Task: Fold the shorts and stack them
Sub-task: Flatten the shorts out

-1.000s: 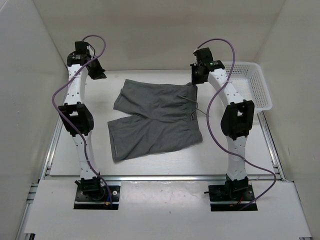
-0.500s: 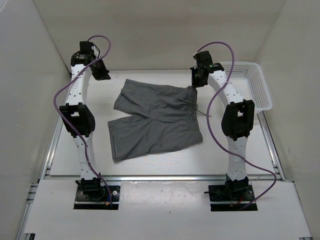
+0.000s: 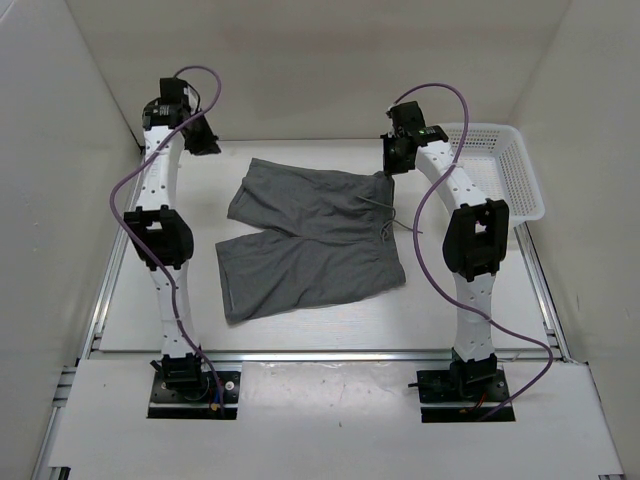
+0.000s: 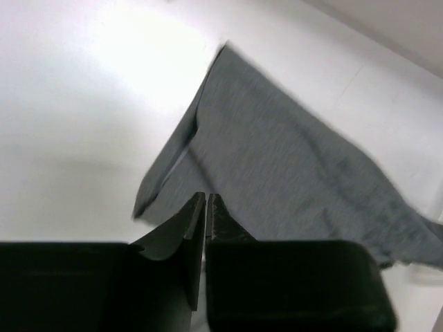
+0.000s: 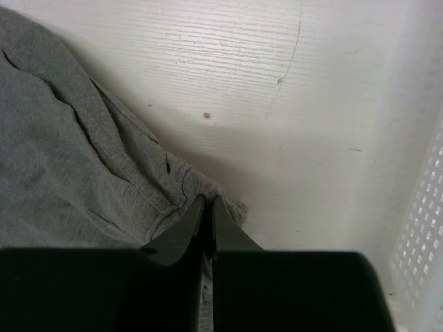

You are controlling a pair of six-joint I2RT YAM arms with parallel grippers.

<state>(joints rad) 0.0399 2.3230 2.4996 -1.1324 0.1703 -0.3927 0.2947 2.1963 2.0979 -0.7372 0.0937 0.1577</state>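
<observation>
The shorts (image 3: 310, 235) lie spread flat on the white table (image 3: 300, 335), roughly in the middle between the two arms. The waistband is on the right side and the two wide legs point left, one toward the far edge and one toward the near edge. The thin drawstring (image 3: 386, 214) trails loose over the grey cloth near the waistband.

The right claw (image 3: 391, 168) is down at the far right corner of the shorts. In the right wrist view its fingers are pressed together on that waistband corner, and the fabric bunches into small folds that run in toward the tips. A little tab of cloth shows just past them on the right.

The left claw (image 3: 204, 142) hangs above the table near the far left, apart from the garment. Its fingers are together with nothing between them. In the left wrist view the hem of the far leg lies below and beyond the tips, not touching them.

A white mesh basket (image 3: 528, 190) sits at the far right of the table, just beside the right arm and clear of the shorts.
</observation>
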